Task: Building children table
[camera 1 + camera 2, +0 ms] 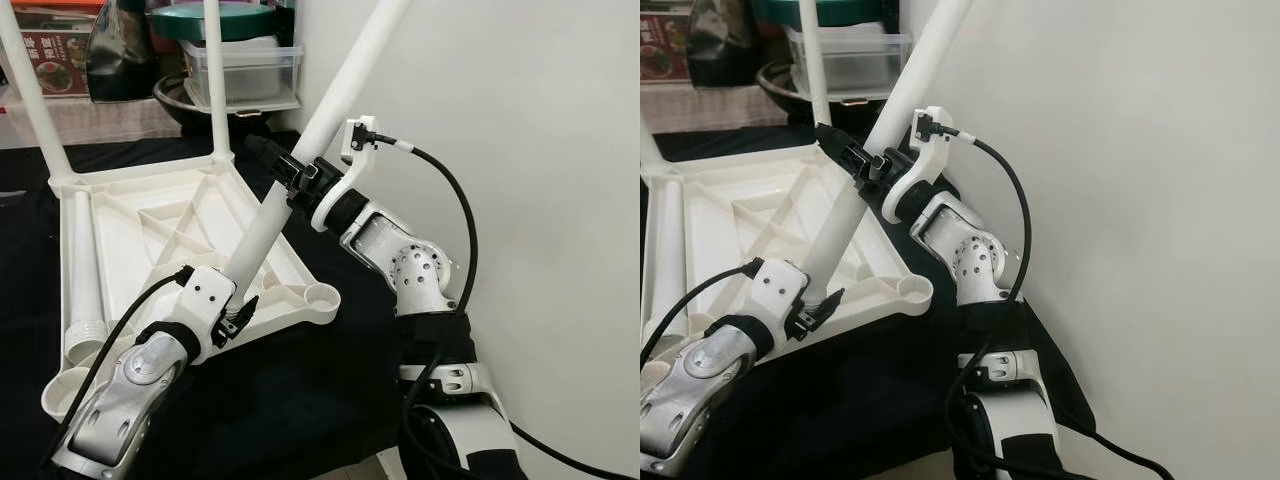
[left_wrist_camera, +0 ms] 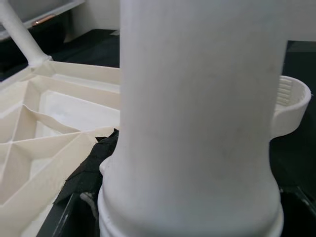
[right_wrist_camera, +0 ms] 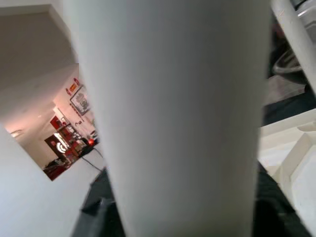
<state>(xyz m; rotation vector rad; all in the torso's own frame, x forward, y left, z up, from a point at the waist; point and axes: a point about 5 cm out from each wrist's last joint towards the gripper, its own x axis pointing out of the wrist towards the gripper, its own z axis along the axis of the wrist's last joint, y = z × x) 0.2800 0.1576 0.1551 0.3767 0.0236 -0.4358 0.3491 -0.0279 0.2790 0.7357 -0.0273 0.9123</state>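
Lying upside down on a black cloth [image 1: 300, 400], the white plastic tabletop [image 1: 150, 230] shows its ribbed underside, with round leg sockets at its corners. Two legs already stand upright in the far sockets: one at the far left [image 1: 30, 90], one at the far middle [image 1: 213, 80]. Another loose leg [image 1: 80, 270] lies flat along the tabletop's left edge. A third leg, the slanted leg [image 1: 300, 160], leans from the near side up toward the white wall [image 1: 540, 150]. The left gripper [image 1: 238, 312] clasps this leg near its lower end, its fingers closed around the tube just beside the tabletop's near edge. The right gripper [image 1: 285, 175] grips the same leg higher up, fingers closed across it. An empty corner socket [image 1: 322, 297] sits just right of the leg's foot. Behind the tabletop stand a clear plastic container [image 1: 245, 65] with a green lid [image 1: 215, 20], a dark bowl [image 1: 185, 100] and a printed box [image 1: 55, 45]. The right arm's black cable [image 1: 460, 210] loops close to the wall.
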